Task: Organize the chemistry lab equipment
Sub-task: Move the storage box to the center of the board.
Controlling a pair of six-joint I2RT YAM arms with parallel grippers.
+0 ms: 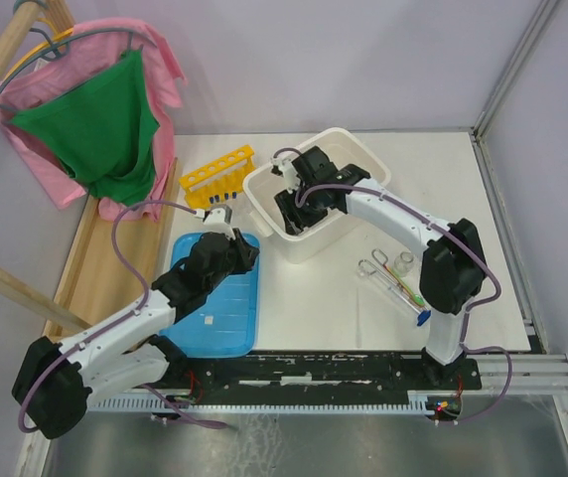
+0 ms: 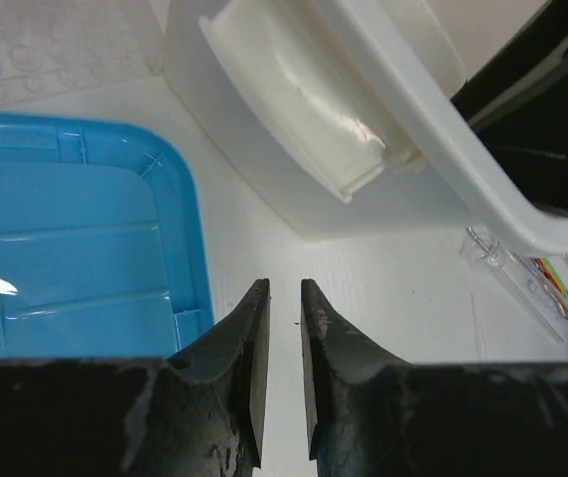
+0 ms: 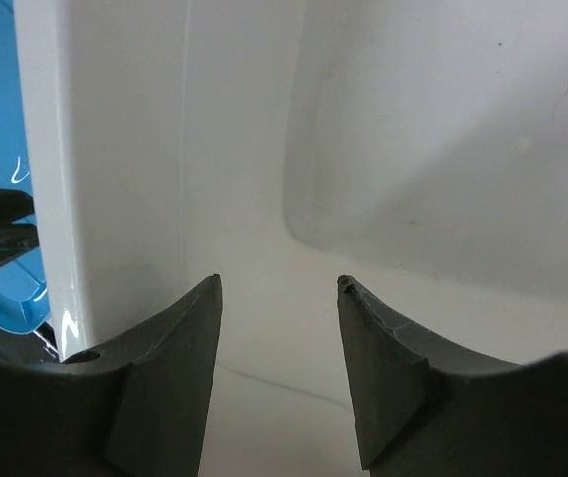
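L gripper [image 2: 284,288] hovers betw. blue lid [image 2: 66,229] & white tub [image 2: 383,109], jaws nearly together, empty. Yellow rack [image 1: 219,171] sits far-left of tub. R gripper [image 3: 279,280] is inside tub, jaws apart, nothing held, prob. a drop-off spot. Tongs [image 1: 375,266], flask [image 1: 403,262] & rods [image 1: 408,293] lie right of tub, unsorted.

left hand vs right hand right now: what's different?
Opening: the left hand has its jaws almost together, leaving only a narrow slit, while the right hand has its jaws wide apart.
Place: the left hand is over the bare table, between the blue lid and the white tub. The right hand reaches inside the white tub.
Shared: neither hand holds anything.
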